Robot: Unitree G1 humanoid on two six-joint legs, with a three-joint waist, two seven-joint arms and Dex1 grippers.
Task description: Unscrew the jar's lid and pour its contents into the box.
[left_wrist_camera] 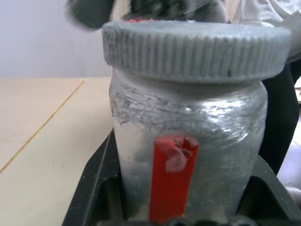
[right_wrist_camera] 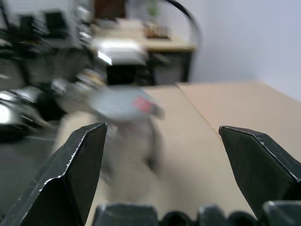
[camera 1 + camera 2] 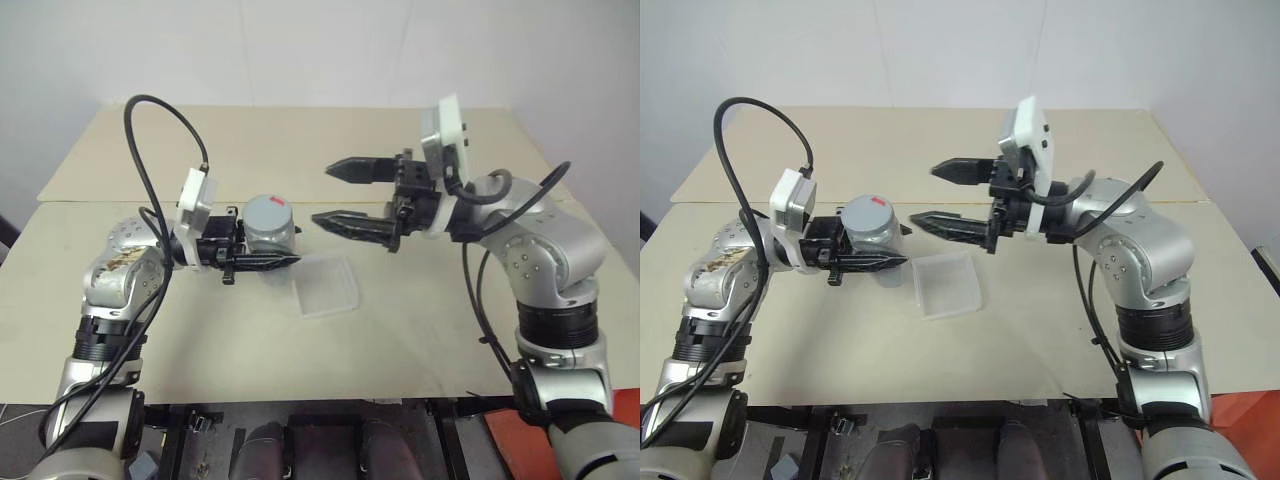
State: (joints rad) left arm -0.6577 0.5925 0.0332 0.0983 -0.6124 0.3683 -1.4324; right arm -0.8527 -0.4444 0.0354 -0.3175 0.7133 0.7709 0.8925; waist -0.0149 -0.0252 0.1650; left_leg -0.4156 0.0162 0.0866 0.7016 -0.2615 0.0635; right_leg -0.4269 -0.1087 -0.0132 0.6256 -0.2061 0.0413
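Observation:
My left gripper (image 3: 280,246) is shut on the jar (image 3: 270,236), a small silvery cylinder held upright well above the table, left of centre. The grey ribbed lid (image 1: 197,49) sits on the jar, with a red mark on top (image 3: 878,203). A red label strip (image 1: 171,176) runs down the jar's side between my left fingers (image 1: 91,193). The contents are hidden inside. The box (image 3: 327,285), a shallow translucent tray, lies on the table just right of the jar and below it. My right gripper (image 3: 328,194) is open, level, pointing at the jar from the right, a short gap away, its fingers (image 2: 75,165) holding nothing.
The beige table (image 3: 450,330) spreads around the box, with a second table top (image 3: 300,140) joined behind it. A white wall stands at the back. Black cables loop from both wrists. The table's front edge lies close to my body.

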